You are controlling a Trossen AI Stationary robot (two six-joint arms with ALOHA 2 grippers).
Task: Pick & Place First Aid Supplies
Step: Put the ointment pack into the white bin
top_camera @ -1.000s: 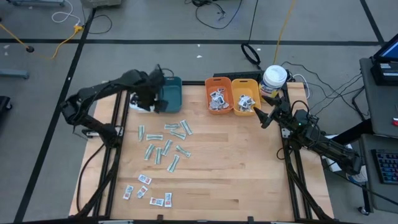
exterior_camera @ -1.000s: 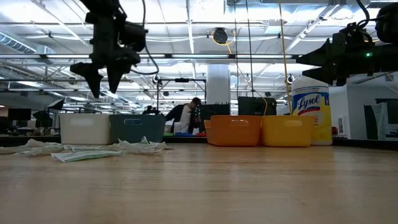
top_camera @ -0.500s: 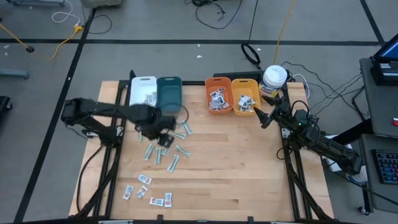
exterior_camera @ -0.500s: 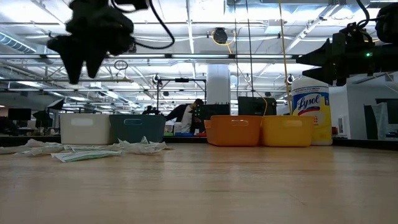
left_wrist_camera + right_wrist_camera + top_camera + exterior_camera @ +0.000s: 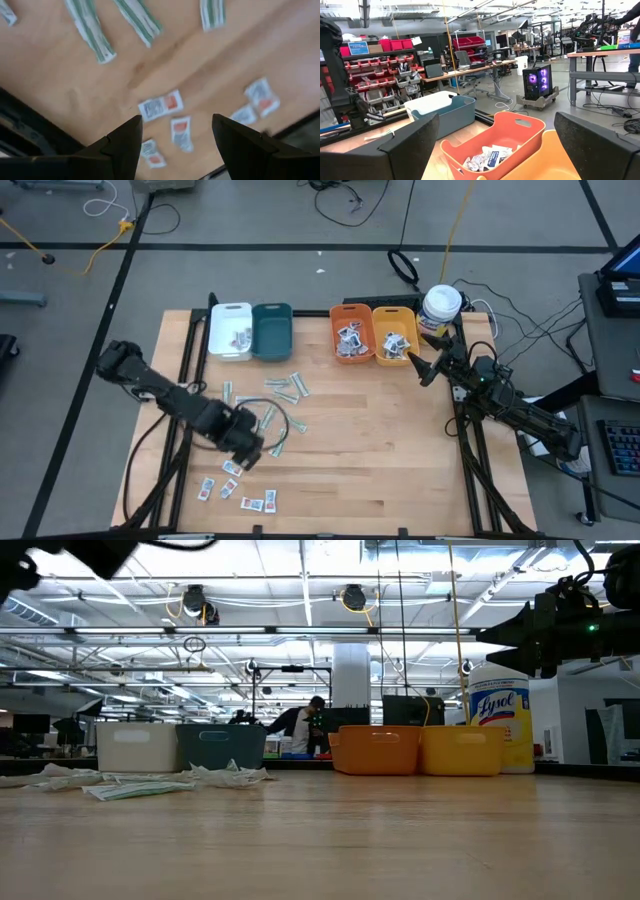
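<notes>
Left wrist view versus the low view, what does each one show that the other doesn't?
Only the left wrist view shows the small white packets with red print lying on the bare wooden table, framed by the open left gripper. Only the low view shows the white, teal, orange and yellow plastic bins, the white Lysol canister and the right gripper. Both show the narrow pale-green strips on the wood.

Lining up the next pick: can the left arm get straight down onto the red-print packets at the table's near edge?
Probably yes. The left gripper hovers with jaws open just above the red-print packets, and nothing lies between them; they sit apart on bare wood.
</notes>
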